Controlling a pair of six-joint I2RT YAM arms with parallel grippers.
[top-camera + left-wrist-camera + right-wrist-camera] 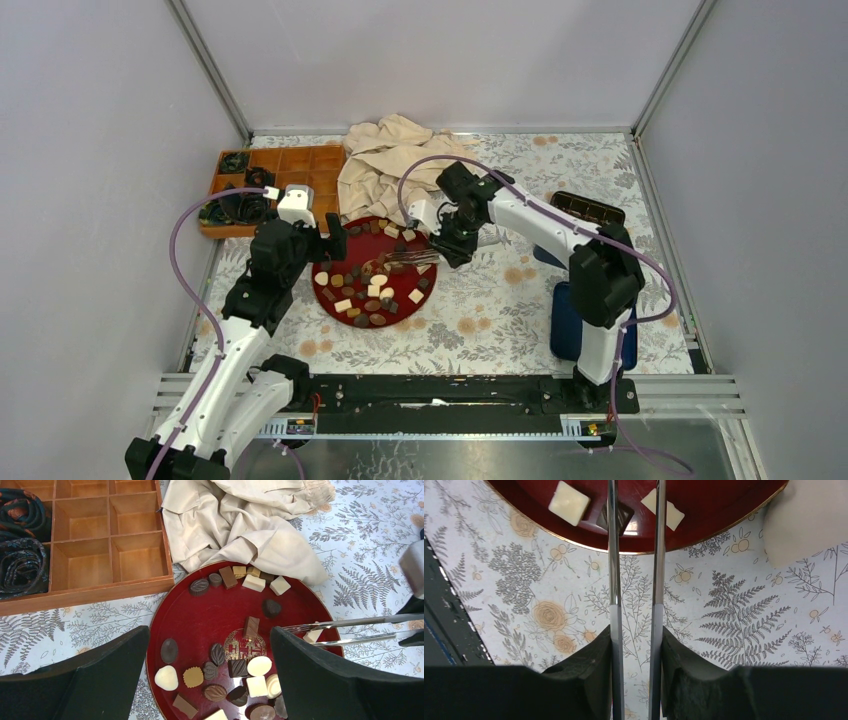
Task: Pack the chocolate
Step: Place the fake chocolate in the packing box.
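Observation:
The chocolate (370, 290), several small dark, light brown and cream pieces, lies spread on a round red plate (328, 292). My left gripper (209, 645) hovers open over the plate's left edge, with the chocolate (240, 667) below and between its fingers. My right gripper (636, 640) is shut on a pair of metal tongs (613, 580). The tongs (410, 260) reach left over the plate's right part. In the right wrist view their arms run over a dark square piece (621, 516) and a white piece (669, 514); their tips are out of frame.
A wooden compartment box (290, 170) with dark rolled fabric (235, 205) sits at the back left. A crumpled beige cloth (390, 160) overlaps the plate's far rim. A dark tray (590, 208) and a blue object (563, 320) stand on the right.

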